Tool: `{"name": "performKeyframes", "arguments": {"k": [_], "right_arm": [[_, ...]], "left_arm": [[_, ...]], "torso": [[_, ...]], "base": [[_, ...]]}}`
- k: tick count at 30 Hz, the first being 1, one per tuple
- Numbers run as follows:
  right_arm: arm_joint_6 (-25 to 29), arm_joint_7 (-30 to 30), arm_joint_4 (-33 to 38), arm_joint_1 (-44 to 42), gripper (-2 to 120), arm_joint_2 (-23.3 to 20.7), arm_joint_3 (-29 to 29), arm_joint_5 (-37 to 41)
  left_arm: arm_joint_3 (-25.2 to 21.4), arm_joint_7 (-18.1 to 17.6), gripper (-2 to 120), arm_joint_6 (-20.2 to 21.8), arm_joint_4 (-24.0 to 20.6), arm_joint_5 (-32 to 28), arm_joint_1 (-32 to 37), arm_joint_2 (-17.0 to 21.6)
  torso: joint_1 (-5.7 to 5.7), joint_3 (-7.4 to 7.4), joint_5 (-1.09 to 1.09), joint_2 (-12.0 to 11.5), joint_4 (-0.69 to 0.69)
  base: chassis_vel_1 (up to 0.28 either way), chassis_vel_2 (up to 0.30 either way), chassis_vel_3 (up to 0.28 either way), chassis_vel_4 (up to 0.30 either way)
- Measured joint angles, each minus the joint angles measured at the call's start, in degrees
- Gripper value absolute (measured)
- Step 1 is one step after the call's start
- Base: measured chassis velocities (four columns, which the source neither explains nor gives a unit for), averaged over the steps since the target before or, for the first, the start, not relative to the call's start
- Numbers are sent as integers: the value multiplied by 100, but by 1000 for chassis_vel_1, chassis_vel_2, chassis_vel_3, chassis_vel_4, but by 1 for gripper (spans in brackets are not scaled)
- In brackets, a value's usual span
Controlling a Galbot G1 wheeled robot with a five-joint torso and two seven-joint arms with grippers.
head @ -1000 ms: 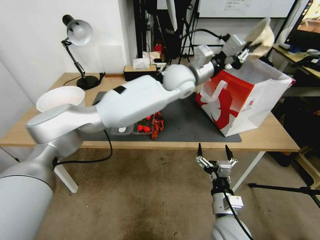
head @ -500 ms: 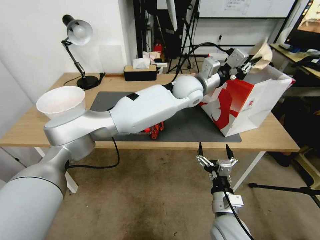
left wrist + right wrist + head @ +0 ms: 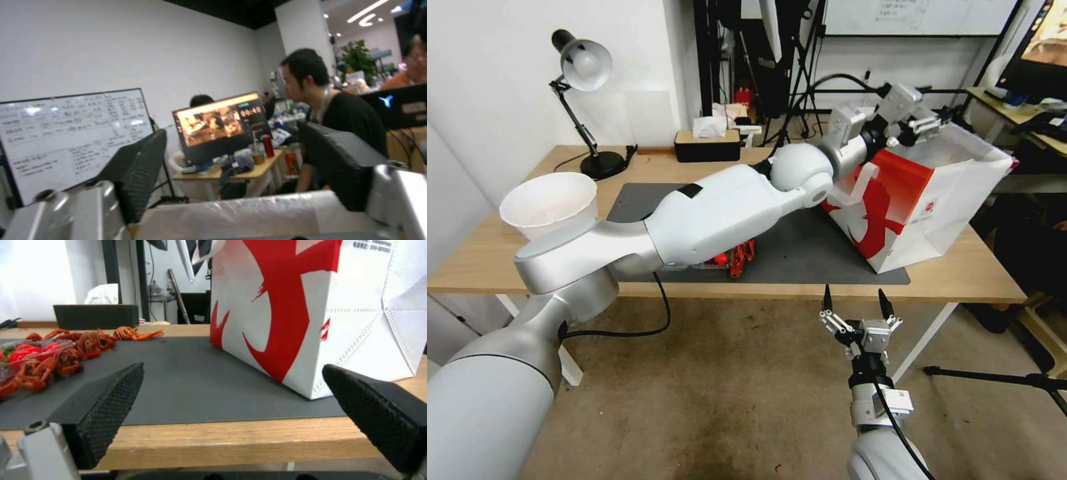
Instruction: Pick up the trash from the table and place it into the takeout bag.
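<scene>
The red-and-white takeout bag stands open at the right end of the table, on the edge of the dark mat. My left arm reaches across to the bag's mouth. There my left gripper is open, and nothing lies between its fingers in the left wrist view. Below them shows the bag's silvery lining. The trash is out of view. My right gripper is open just in front of the table's front edge, facing the bag.
A large white bowl sits at the table's left end. A clear tray of cherry tomatoes and red crawfish shells lie on the mat's front. A desk lamp and a black tissue box stand at the back.
The left gripper held a beige bowl above the bag; it has opened there, and the bowl is gone from sight. The right arm has not moved.
</scene>
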Motion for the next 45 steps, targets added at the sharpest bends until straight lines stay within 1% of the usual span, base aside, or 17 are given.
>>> {"name": "performKeyframes", "arguments": {"k": [3, 6, 9, 10, 11, 13, 14, 19, 21, 24, 29, 31, 33, 39, 41, 43, 45], "right_arm": [[-8, 0, 11, 2, 100, -2, -2, 0], [-16, 0, 21, 1, 100, -4, -7, 0], [-18, -1, 21, -1, 100, -6, -9, 0], [-19, -2, 20, -2, 100, -11, -10, -1], [-19, -2, 20, -2, 100, -11, -10, -1], [-20, -6, 19, 0, 100, -8, -17, -4], [-20, -6, 19, 0, 100, -8, -17, -4], [-23, -13, 13, 2, 100, 11, -58, -28], [-23, -13, 13, 0, 100, 10, -64, -30], [-24, -16, 7, -2, 100, 5, -96, -49], [-27, -17, 5, -2, 100, 5, -119, -62], [-27, -18, 3, -3, 100, 7, -139, -70], [-27, -18, 3, -4, 100, 6, -140, -71], [-27, -16, 3, -16, 100, -15, -148, -74], [-27, -17, 3, -16, 100, -16, -149, -74], [-27, -16, 1, -21, 100, -20, -157, -74], [-26, -15, -2, -22, 100, -19, -162, -75]], "left_arm": [[-132, -63, 86, 1, -122, -19, 52, 148], [-437, -235, 99, 18, -415, -35, 258, 521], [-581, -289, 99, 52, -561, -34, 369, 727], [-744, -331, 100, 116, -742, -16, 514, 1001], [-744, -331, 100, 116, -742, -16, 514, 1001], [-929, -357, 100, 173, -974, 18, 712, 1422], [-929, -357, 100, 173, -974, 18, 712, 1422], [-1509, -410, 100, 343, -1556, 219, 1411, 2204], [-1581, -412, 100, 356, -1606, 254, 1495, 2276], [-2126, -404, 100, 417, -2037, 483, 2169, 2883], [-2574, -369, 100, 472, -2428, 697, 2706, 3377], [-2971, -349, 100, 512, -2795, 839, 3222, 3771], [-3044, -344, 100, 512, -2850, 870, 3329, 3822], [-4245, -288, 100, 483, -3319, 1196, 4807, 4095], [-4302, -288, 100, 471, -3334, 1211, 4878, 4102], [-4796, -309, 100, 309, -3462, 1351, 5522, 4146], [-4935, -318, 100, 267, -3494, 1387, 5709, 4149]], "torso": [[0, 0, 0, 0, 0], [0, 0, -2, 0, 0], [0, 0, -2, 0, 0], [0, 0, -2, 0, 1], [0, 0, -2, 0, 1], [1, 0, -2, 0, 2], [1, 0, -2, 0, 2], [1, 0, -2, 0, 0], [1, -1, -3, 1, 0], [1, 0, -2, 0, 1], [1, -1, -2, 1, 2], [0, -1, 0, 1, 2], [1, -1, 0, 0, 2], [0, -1, -1, 1, 1], [1, -1, -1, 1, 1], [0, -1, -1, 1, 0], [0, -1, 1, 0, 0]], "base": [[0, 0, 0, 0], [0, 0, 0, 0], [0, 0, 0, 0], [0, 0, 0, 0], [0, 0, 0, 0], [0, 0, 0, 0], [0, 0, 0, 0], [0, 0, 0, 0], [0, 0, 0, 0], [0, 0, 0, 0], [0, 0, 0, 0], [0, 0, 0, 0], [0, 0, 0, 0], [0, 0, 0, 0], [0, 0, 0, 0], [0, 0, 0, 0], [0, 0, 0, 0]]}}
